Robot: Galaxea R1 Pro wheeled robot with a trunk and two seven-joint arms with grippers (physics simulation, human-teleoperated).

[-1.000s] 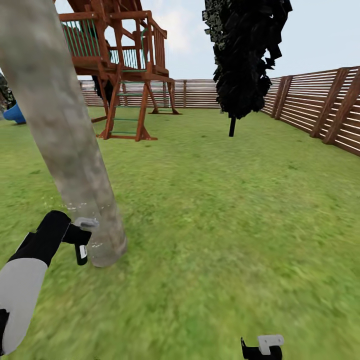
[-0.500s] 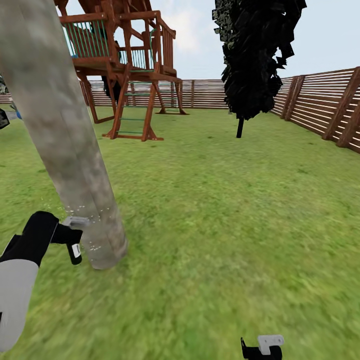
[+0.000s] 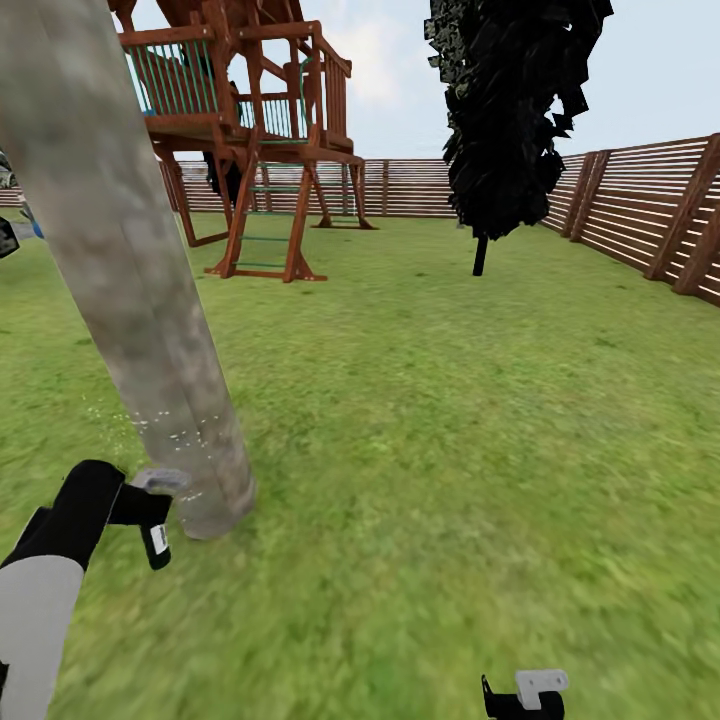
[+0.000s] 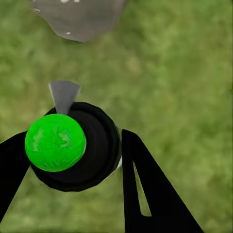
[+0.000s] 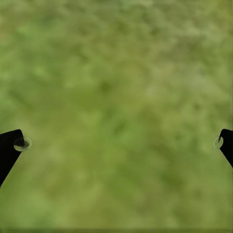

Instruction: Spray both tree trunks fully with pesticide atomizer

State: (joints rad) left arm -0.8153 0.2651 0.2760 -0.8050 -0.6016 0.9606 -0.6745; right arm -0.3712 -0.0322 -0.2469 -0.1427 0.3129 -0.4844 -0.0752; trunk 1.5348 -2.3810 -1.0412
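My left gripper point(image 3: 150, 520), fingers clamped on the pesticide atomizer point(image 4: 73, 145), has its nozzle facing the tree trunk point(image 3: 130, 270) base just beside it (right fingers point(image 5: 9, 148) apart).

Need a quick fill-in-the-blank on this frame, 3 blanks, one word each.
1. The pesticide atomizer sits between the fingers of the ____ gripper.
2. Its pale nozzle points at the base of the tree trunk, which carries whitish ____ low down.
3. The right gripper hangs over bare grass with its fingers ____.

Missing words: left; speckles; open
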